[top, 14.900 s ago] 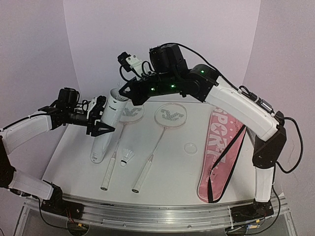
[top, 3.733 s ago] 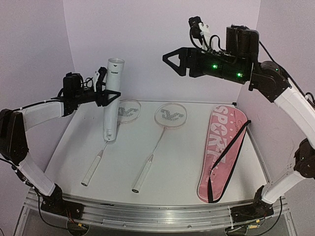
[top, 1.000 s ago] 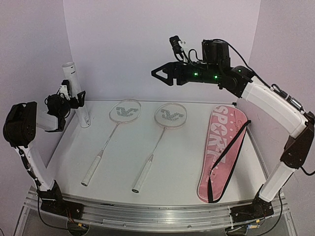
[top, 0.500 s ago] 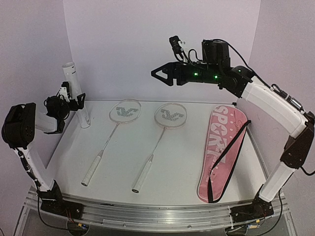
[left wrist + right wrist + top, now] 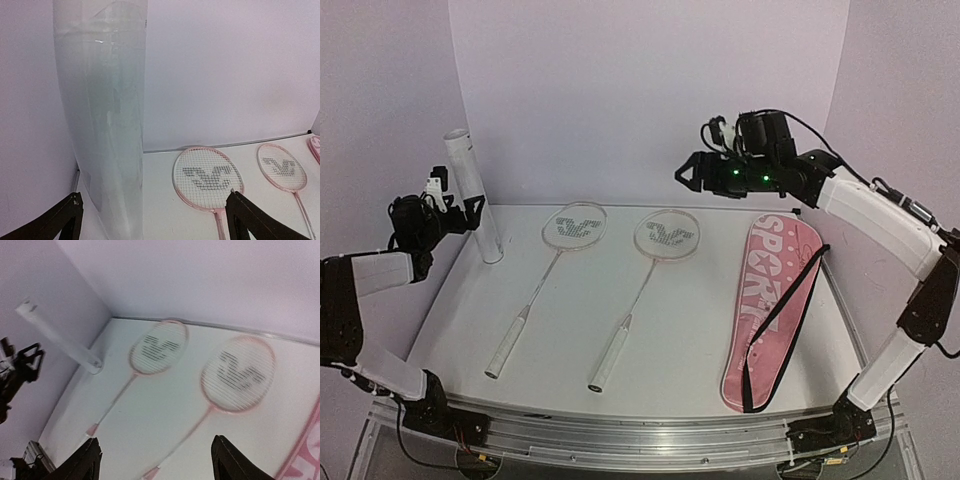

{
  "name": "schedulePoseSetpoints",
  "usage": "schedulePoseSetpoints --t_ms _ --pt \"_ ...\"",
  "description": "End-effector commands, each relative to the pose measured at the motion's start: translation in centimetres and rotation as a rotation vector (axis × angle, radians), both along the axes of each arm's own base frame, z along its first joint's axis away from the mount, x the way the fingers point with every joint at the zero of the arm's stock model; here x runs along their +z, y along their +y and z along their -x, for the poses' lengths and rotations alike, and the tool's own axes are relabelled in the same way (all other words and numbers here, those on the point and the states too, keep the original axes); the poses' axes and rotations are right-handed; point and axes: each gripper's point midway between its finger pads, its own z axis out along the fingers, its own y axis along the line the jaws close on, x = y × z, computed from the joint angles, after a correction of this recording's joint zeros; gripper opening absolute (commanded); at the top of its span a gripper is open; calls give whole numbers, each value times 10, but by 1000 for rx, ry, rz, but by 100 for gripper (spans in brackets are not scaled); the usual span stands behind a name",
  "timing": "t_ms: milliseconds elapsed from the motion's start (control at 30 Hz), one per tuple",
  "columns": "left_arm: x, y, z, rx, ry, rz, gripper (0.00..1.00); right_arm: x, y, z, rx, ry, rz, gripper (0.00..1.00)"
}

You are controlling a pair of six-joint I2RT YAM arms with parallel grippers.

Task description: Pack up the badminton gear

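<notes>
Worktop [image 5: 690, 340] from above: first racket [image 5: 574, 227] and second racket [image 5: 666, 235] lie flat side by side, heads toward the back wall, with the pink bag [image 5: 770, 300] past the second. A white tube [image 5: 472, 195] stands at the far corner, just beside the left hand [image 5: 470, 210]. The right hand [image 5: 688, 172] hangs high. Left wrist: spread fingers [image 5: 252, 222] flank the tube, unclamped. Right wrist: fingers [image 5: 82, 462] apart, empty, above both rackets.
</notes>
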Motion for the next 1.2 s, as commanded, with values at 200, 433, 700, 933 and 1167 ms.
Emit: schedulePoseSetpoints --t_ms 200,433,700,933,1167 --pt "-14 -64 65 -136 143 -7 91 -204 -208 44 -628 716 160 81" --pt "-6 -129 107 -412 131 -26 86 -264 -285 55 -774 896 163 65" --pt "-9 -168 117 -565 132 -75 85 -303 -322 36 -839 976 88 57" --pt "-7 -176 101 -577 125 -78 84 -331 -324 35 -827 1009 23 52" --pt "-4 -184 92 -598 114 -86 84 -349 -324 54 -846 1048 -9 0"
